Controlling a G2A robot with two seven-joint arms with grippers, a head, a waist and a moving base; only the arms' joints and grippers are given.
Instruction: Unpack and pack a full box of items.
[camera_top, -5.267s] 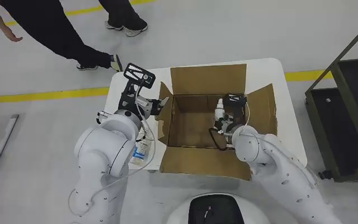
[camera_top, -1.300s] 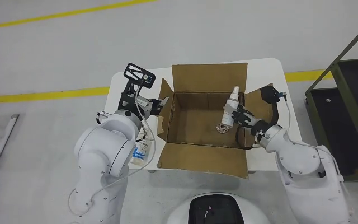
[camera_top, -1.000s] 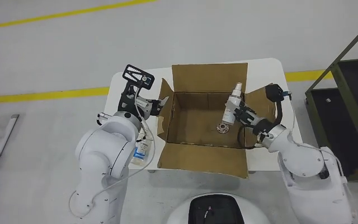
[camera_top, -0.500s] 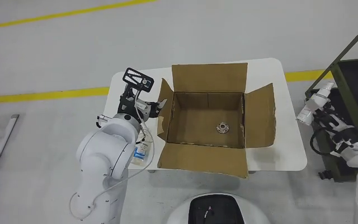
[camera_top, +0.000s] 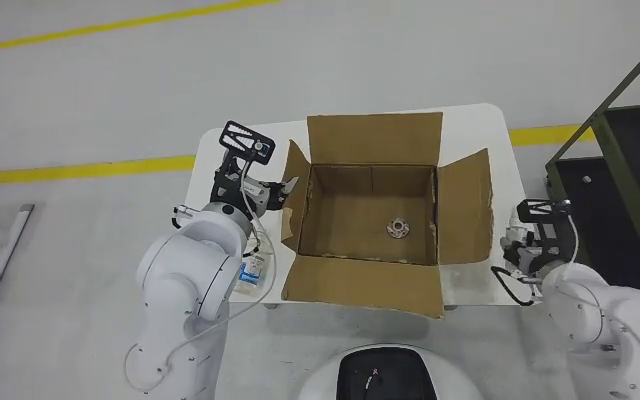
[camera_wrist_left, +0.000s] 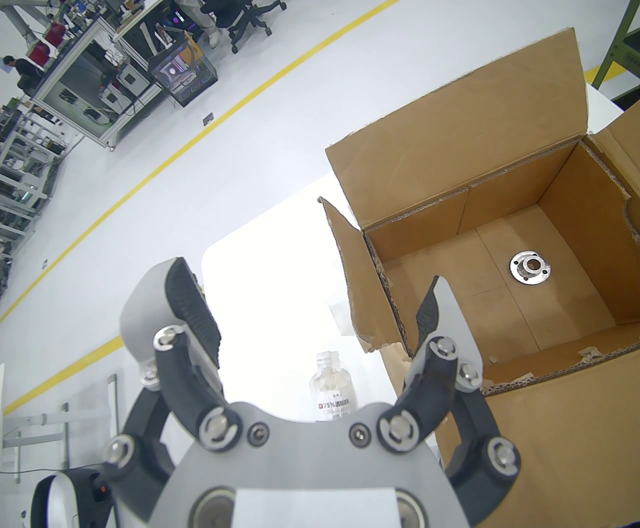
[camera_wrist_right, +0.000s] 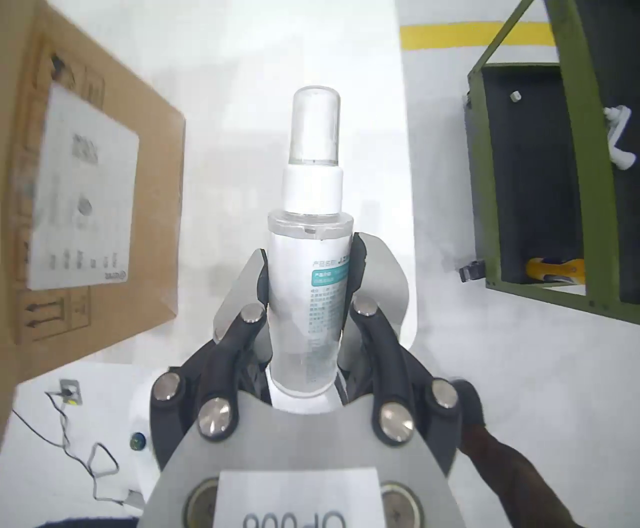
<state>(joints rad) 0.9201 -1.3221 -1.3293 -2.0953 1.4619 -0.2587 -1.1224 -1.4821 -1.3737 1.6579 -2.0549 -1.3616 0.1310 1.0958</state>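
Top view first: the open cardboard box is sitting mid-frame on the white bench, all four flaps folded out, and a single metal flange is lying on its floor, right of centre. The left pincer is hovering just beside the box's left flap, above the bench. A small clear bottle is lying at the bench's lower left edge. At the right of the frame the right pincer is hanging by the bench's right edge, near a green rack. Over to the left wrist view: the left pincer is gaping wide, holding nothing, with the small bottle lying on the bench beneath it and the box and flange beyond. Now the right wrist view: the right pincer is clamping a spray bottle by its body, clear cap pointing away from the wrist, over the bench edge between the box's labelled outer wall and the green rack.
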